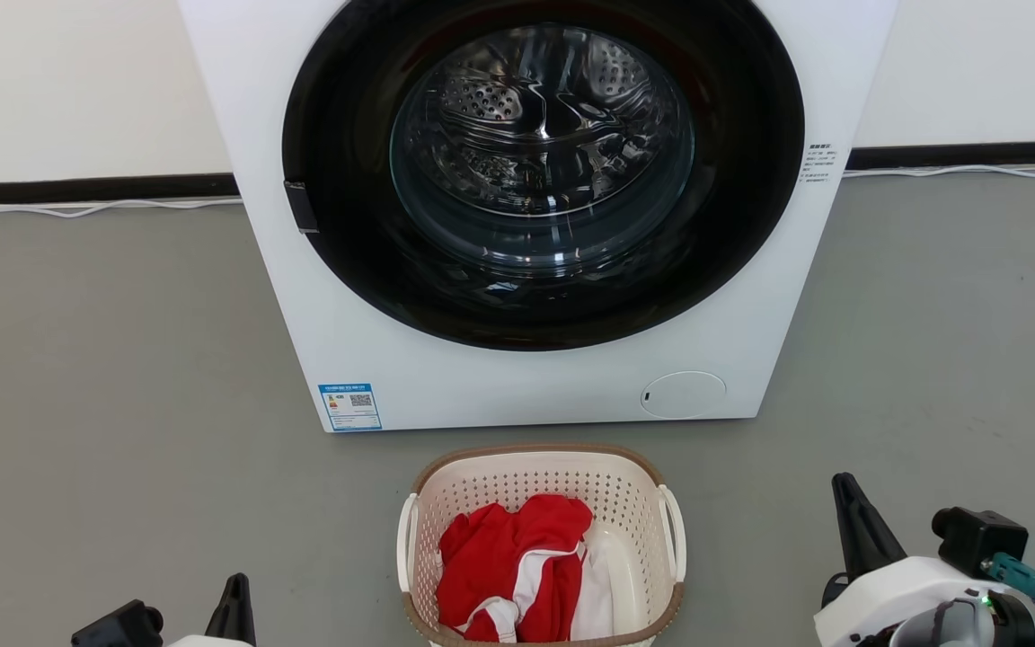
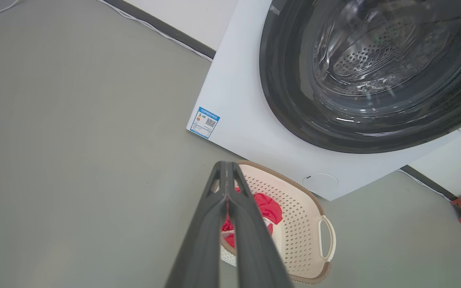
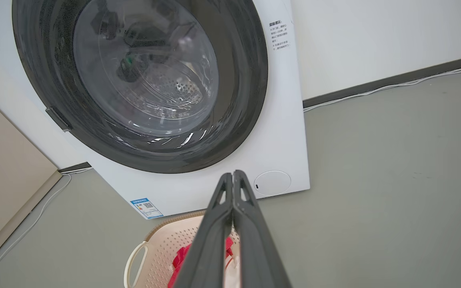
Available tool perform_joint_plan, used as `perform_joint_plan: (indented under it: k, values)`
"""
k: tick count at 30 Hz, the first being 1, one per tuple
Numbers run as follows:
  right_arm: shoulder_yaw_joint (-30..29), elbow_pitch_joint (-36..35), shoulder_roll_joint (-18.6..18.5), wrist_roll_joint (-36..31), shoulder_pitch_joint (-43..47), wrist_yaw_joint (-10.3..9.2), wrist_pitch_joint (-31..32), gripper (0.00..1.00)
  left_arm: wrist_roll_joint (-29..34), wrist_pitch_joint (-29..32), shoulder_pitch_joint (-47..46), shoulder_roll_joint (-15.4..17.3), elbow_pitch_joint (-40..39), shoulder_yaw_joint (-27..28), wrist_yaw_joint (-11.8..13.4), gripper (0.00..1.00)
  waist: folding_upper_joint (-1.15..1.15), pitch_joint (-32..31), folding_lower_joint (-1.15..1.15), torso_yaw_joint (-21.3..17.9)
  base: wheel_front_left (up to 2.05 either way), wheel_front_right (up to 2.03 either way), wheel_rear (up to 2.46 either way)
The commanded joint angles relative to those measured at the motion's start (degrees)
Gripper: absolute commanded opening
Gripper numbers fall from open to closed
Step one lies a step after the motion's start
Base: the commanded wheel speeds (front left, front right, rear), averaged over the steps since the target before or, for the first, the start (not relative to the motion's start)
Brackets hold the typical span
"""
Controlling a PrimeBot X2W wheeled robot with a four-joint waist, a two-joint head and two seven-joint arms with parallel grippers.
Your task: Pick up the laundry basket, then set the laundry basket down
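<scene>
Two white handles flank the cream, brown-rimmed laundry basket.

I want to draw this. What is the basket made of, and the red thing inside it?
The laundry basket looks like cream plastic: stiff walls with even holes. Its brown rim looks woven, probably moulded. The red thing looks like soft cloth: it crumples.

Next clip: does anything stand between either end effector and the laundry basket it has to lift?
Nothing visible does. The laundry basket stands on the floor before the washer; the left end effector and right end effector, both shut, flank it, with bare floor between each and its sides.
</scene>
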Motion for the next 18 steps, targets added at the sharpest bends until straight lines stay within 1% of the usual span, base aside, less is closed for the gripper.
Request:
perform_joint_plan:
  k: [1, 18]
  values:
    - [-0.2, -2.1, -0.4, 2.3, -1.5, 0.06, 0.4, 0.00, -1.8, 0.4, -2.9, 0.4, -1.7, 1.3, -0.8, 0.00, 0.00, 0.0, -0.02, 0.0, 0.00, 0.00, 0.00]
    - [-1.1, -4.4, 0.0, 13.7, -1.1, 0.09, 3.0, 0.00, -9.3, 3.0, -3.8, -1.0, -2.6, 3.9, -3.4, 0.00, 0.00, 0.5, -0.02, 0.0, 0.00, 0.00, 0.00]
